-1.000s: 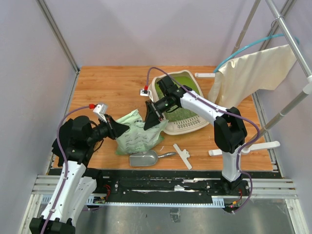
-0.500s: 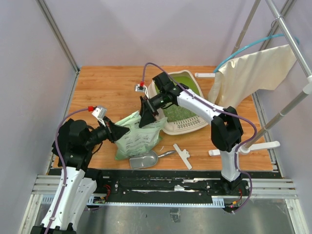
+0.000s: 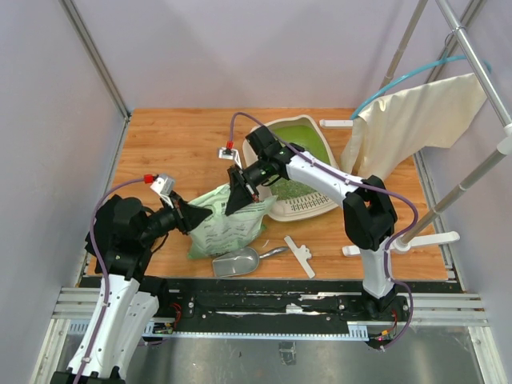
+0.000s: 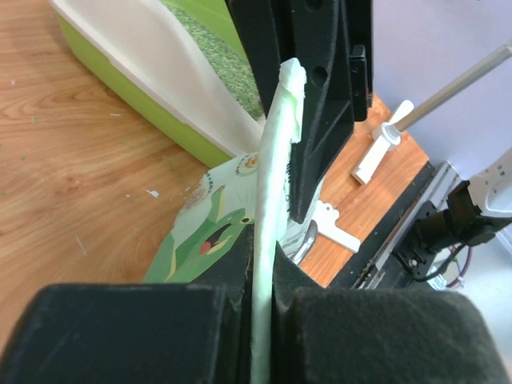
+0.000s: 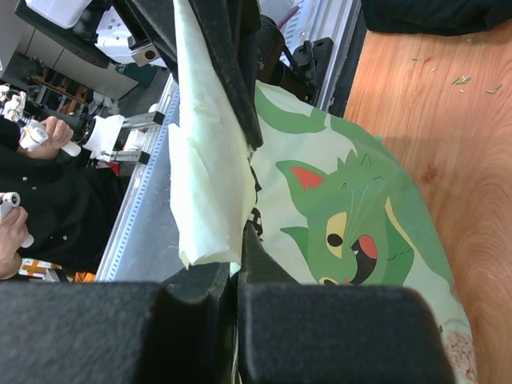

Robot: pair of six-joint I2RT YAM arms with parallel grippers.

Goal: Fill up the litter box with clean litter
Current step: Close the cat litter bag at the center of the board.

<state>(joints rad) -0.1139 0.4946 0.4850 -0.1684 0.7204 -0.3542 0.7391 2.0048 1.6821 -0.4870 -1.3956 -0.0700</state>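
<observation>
Now, left gripper [image 3: 194,214]: pressed together, pinching the top edge of a light green printed plastic bag [image 3: 228,228]. In its wrist view the thin pale edge is running up from between its padded fingers [image 4: 136,328].
Right gripper [image 3: 238,200]: also pressed together, clamping the same bag edge just beyond the left gripper. The two are facing each other, close, with the edge stretching between them.
Bag: hanging from both pinches at its top, with its lower part resting on the wooden table [image 3: 176,144]. A green cartoon cat print is showing just below the right gripper in that wrist view.
Litter box: a cream-white rounded plastic litter box [image 3: 314,210] with a bright green inside is sitting just behind the right gripper, on the side away from the left gripper.
Litter: pale green-grey granular litter [image 3: 294,186] is lying inside the litter box, under the right arm's forearm.
Scoop: a silver metal scoop [image 3: 238,260] is lying on the table nearer the arm bases than both grippers, just beside the bag's lower edge.
Other: a cream cloth [image 3: 416,120] is hanging from a rail, well apart from the right gripper.
</observation>
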